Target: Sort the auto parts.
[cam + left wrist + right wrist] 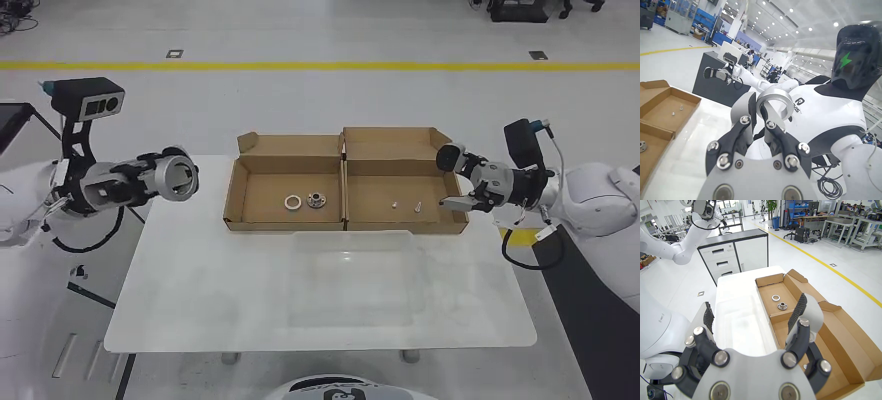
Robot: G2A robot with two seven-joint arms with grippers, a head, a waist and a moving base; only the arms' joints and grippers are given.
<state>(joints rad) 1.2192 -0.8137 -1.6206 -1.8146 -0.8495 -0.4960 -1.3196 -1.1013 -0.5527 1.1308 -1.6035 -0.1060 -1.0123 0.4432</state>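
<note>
While the left gripper (172,176) clamps a big ring (186,172) over the worktop's (200,290) far left corner in the top view, the right gripper (452,181) is spread wide over the right end of the right box (400,226); that box and the left box (285,225) stand side by side at the far edge; a ring (293,202) and a hub (318,200) lie just beside each other in the left box, two bolts (395,205) in the right; a clear bin (352,234) sits mid-worktop, near the boxes.

From the left wrist, the left gripper (759,109) pinches the big ring's (776,96) wall, one finger inside, one outside; the bolts (681,107) and hub (642,146) lie in their boxes.

From the right wrist, the right gripper (755,311) gapes empty above the right box (838,336); the ring (775,297) and hub (782,306) sit in the left box (770,281), beside the bin (738,321).
</note>
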